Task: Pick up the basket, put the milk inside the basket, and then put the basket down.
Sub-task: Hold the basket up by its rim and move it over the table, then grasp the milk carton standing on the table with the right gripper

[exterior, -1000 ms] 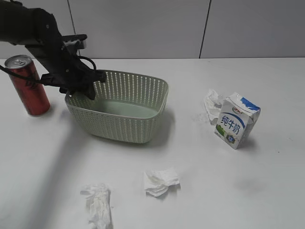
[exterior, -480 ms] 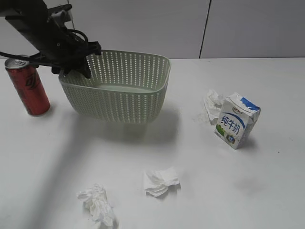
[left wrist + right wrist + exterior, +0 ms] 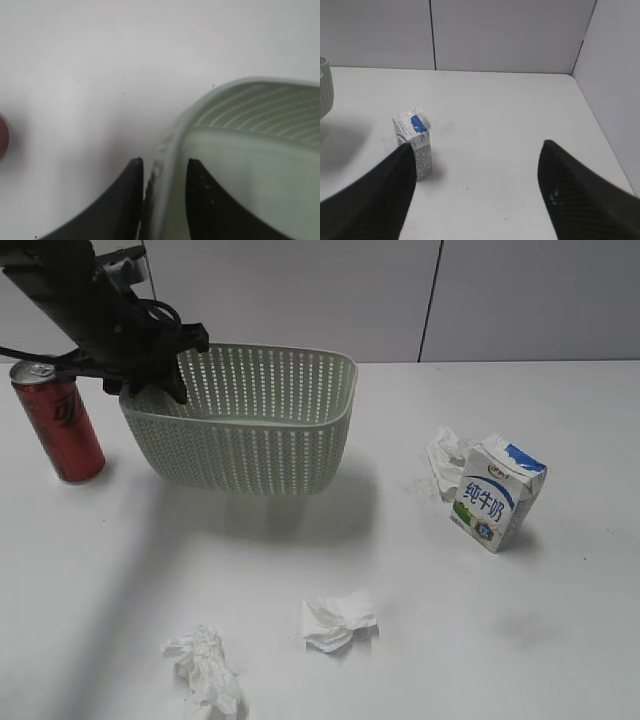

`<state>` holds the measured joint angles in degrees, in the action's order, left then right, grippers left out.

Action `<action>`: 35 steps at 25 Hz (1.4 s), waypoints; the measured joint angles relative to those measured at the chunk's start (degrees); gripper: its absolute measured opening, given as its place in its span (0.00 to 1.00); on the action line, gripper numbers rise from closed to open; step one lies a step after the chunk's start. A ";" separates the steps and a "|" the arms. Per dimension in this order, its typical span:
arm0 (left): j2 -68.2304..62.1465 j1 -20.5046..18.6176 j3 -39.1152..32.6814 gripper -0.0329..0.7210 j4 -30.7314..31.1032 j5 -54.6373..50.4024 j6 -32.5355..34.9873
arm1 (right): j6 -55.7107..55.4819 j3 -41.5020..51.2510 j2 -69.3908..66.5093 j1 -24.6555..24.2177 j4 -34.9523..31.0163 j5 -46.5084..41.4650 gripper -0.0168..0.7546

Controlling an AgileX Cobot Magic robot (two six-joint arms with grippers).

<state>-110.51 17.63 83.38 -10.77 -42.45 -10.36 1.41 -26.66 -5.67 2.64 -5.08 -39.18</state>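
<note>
The left gripper [image 3: 162, 197] has its jaws clamped on the near-left rim of the basket [image 3: 250, 430], wall between them, basket hanging tilted above the surface [image 3: 520, 640]. Holding it well likely means a firm, level pinch. Ahead of the right gripper [image 3: 475, 185], whose jaws stand wide apart and empty, the milk [image 3: 413, 145] stands upright, slightly left of centre. The right arm is absent from the exterior view; the left fingertips are in view.

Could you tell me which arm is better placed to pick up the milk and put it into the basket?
The right. Its gripper is open and free, with the milk on its side; the left gripper is clamped on the basket rim, holding it up.
</note>
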 joint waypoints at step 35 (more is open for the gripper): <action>0.24 0.01 0.00 0.34 0.39 -0.21 -0.10 | 26.85 -20.73 -87.12 0.00 -19.07 22.99 0.78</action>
<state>-110.27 17.64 83.38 -10.38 -42.66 -10.46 28.26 -47.39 -92.80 2.64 -24.15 -16.19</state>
